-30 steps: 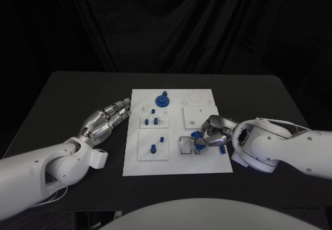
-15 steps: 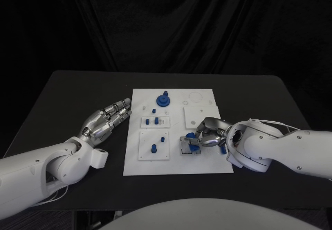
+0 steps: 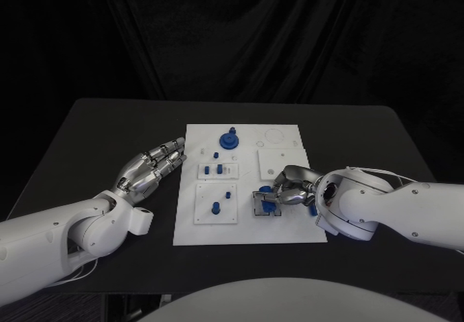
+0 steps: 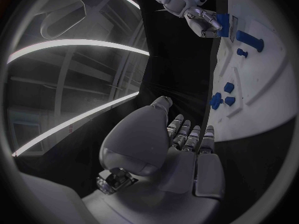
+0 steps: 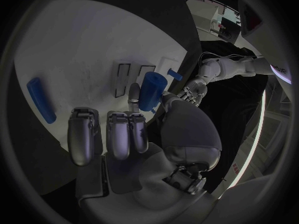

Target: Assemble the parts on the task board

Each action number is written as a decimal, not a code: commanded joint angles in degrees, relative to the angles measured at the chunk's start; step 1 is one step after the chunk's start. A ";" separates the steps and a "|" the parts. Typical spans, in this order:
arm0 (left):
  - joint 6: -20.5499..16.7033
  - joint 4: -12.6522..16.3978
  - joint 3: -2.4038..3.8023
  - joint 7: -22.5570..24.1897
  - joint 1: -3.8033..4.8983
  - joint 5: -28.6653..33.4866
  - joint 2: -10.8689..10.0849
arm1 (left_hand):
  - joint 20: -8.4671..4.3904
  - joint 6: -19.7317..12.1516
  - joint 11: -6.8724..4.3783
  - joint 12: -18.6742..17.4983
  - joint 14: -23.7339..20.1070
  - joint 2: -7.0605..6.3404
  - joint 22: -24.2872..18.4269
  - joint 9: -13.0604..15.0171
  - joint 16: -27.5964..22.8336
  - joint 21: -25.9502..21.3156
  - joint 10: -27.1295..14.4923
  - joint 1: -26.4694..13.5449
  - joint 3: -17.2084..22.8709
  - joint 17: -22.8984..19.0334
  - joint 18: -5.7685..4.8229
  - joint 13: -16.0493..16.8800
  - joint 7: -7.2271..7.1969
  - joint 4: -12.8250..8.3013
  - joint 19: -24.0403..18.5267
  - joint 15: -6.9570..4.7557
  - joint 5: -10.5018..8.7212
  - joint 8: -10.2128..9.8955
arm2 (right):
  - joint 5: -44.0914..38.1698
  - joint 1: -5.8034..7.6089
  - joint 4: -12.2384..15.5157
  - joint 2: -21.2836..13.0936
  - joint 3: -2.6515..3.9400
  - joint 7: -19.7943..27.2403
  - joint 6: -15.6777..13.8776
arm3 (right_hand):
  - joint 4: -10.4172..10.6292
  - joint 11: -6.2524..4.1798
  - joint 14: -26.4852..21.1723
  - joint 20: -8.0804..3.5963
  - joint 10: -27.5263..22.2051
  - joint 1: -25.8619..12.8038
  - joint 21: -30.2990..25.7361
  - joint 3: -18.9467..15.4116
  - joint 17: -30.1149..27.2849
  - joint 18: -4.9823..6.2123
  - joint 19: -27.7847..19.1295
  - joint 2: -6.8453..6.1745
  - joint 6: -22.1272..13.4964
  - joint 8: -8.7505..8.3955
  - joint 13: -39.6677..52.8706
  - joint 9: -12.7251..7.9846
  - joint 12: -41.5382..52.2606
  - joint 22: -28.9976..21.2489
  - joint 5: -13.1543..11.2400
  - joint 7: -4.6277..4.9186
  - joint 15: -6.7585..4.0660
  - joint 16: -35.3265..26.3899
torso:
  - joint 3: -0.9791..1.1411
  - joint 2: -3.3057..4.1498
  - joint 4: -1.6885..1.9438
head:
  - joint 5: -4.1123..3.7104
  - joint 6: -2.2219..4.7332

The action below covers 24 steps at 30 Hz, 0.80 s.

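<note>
Centrally, black table (image 3: 96,134) carries white task board (image 3: 247,221). Left hand (image 3: 150,168) hovers above the table just beside the board's left edge, fingers straight and close together, holding nothing. Right hand (image 3: 290,190) sits over the board's lower right, thumb and finger pinching a blue cylinder part (image 5: 149,90) above the dark-outlined slots (image 5: 129,78). Loose blue bar (image 5: 41,100) lies nearby.

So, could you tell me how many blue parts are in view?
9: a gear and a small piece behind it at the far end, two pieces on the farther small plate, one just beyond it, two on the nearer one, one part held by the right hand, one bar beside that hand. Others may hide beneath it.
</note>
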 commanded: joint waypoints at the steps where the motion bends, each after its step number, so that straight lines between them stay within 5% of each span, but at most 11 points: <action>1: 0.98 0.04 0.05 6.19 -0.13 -0.19 0.09 | 0.38 -0.49 0.46 0.11 -0.01 0.11 0.05 -0.05 0.24 0.21 -0.04 0.66 0.28 0.08 0.53 0.06 0.02 0.04 0.15 0.37 0.25 0.15 | -0.08 -0.15 -0.16 0.14 0.01 -1.59 1.56 | 0.06 0.54 5.99 0.47 6.08 -2.23 -0.69 -1.84 14.73 0.16 3.59 0.15 -0.51 -0.76 15.08 -0.06 0.16 13.08 -3.12 0.50 0.55 0.12 | -0.02 -0.01 -0.04 | 0.12 0.00; 2: 0.98 0.04 0.05 6.16 -0.13 -0.19 0.09 | 0.38 -0.49 0.46 0.11 -0.01 0.11 0.05 -0.05 0.24 0.21 -0.04 0.66 0.28 0.08 0.53 0.06 0.02 0.04 0.15 0.37 0.25 0.15 | -0.16 -0.15 -0.19 0.16 0.01 -1.67 1.68 | 0.14 0.68 5.98 0.56 6.08 -3.64 -1.02 -3.31 14.68 0.24 3.44 -0.05 -0.81 -1.03 15.08 -0.05 0.16 12.95 -5.91 0.63 0.64 0.09 | 0.00 -0.03 -0.04 | 0.14 0.00; 6: 1.01 -0.02 0.05 6.02 -0.16 -0.19 0.11 | 0.49 -0.56 0.52 0.11 0.01 0.13 0.07 -0.06 0.32 0.23 -0.05 0.68 0.41 0.10 0.52 0.06 0.05 0.00 0.18 0.50 0.21 0.14 | -0.59 -0.15 -0.30 0.21 0.01 -2.03 2.10 | 0.20 0.83 5.96 0.71 6.08 -4.64 -1.15 -5.45 14.62 0.27 3.40 -0.75 -1.02 -1.31 15.08 0.05 0.16 12.92 -9.51 0.80 0.79 0.06 | 0.00 -0.04 -0.01 | 0.12 0.00; 16: 1.17 -0.14 0.05 5.71 -0.34 -0.19 0.20 | 0.64 -0.67 0.64 0.09 0.03 0.08 0.07 -0.06 0.35 0.24 -0.07 0.65 0.56 0.10 0.51 0.06 0.12 -0.04 0.20 0.66 -0.02 0.12 | -1.38 -0.16 0.03 -0.45 0.01 -1.34 0.74 | 0.27 0.87 5.93 0.78 6.08 -5.17 -1.26 -6.90 14.47 0.30 3.37 -1.56 -0.98 -1.41 15.08 0.19 0.16 12.88 -11.84 0.85 0.85 -0.02 | 0.01 -0.06 0.00 | 0.29 0.00; 20: 1.19 -0.06 0.05 5.68 -0.46 -0.19 0.01 | 0.69 -0.67 0.71 0.10 0.04 0.06 0.08 -0.06 0.41 0.25 -0.07 0.63 0.60 0.12 0.51 0.06 0.13 -0.05 0.21 0.71 -0.11 0.12 | -1.57 -0.12 0.91 -2.00 0.05 0.02 -1.85 | 0.21 0.75 5.96 0.75 6.08 -4.24 -1.10 -6.58 14.60 0.26 3.46 -0.71 -0.42 -1.15 15.08 0.41 0.16 12.95 -10.14 0.69 0.78 0.05 | 0.00 -0.08 -0.02 | 0.45 0.00; 24: 1.06 0.05 0.05 5.64 -0.55 -0.19 -0.19 | 0.69 -0.67 0.71 0.10 0.04 0.06 0.08 -0.06 0.41 0.25 -0.07 0.63 0.60 0.12 0.51 0.06 0.13 -0.05 0.21 0.71 -0.11 0.12 | -1.85 0.89 2.49 -4.64 0.21 0.67 -3.54 | 0.05 0.56 5.97 0.57 6.08 -1.10 -0.98 -5.50 14.64 0.23 3.55 0.63 -0.28 -1.25 15.08 0.59 0.16 13.00 -2.84 0.49 0.60 0.07 | 0.01 -0.09 0.00 | 0.42 0.00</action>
